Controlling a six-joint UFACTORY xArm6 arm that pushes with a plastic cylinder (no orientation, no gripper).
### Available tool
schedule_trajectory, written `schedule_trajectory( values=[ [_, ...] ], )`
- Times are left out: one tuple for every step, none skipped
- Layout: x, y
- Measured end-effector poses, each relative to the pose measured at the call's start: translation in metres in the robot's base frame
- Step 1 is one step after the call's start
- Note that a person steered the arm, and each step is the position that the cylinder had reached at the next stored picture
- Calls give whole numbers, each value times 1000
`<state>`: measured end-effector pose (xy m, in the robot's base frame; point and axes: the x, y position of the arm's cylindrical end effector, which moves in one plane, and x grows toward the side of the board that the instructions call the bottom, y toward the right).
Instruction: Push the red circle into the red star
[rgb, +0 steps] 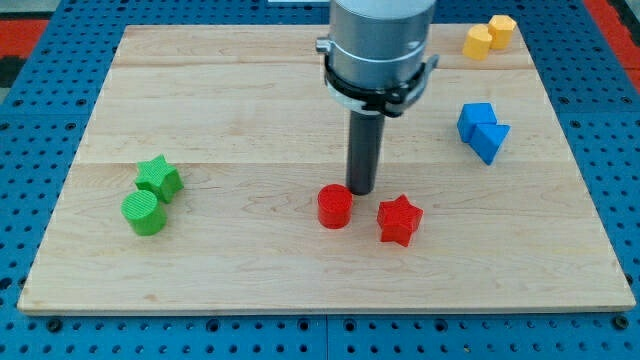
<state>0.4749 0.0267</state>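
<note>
The red circle (334, 207) lies on the wooden board near the middle, toward the view's bottom. The red star (400, 219) lies just to its right, a small gap apart. My tip (361, 190) comes down from the view's top and stands just above and to the right of the red circle, close to its upper right edge, and to the upper left of the red star.
A green star (159, 177) and a green circle (145, 212) sit together at the view's left. Two blue blocks (483, 130) sit at the right. Two yellow blocks (488, 36) sit at the top right corner. The wooden board (250, 90) rests on a blue pegboard.
</note>
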Motion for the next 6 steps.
schedule_trajectory(
  values=[
    [17, -90],
    [37, -113],
    [39, -75],
    [30, -10],
    [30, 58],
    [30, 98]
  ],
)
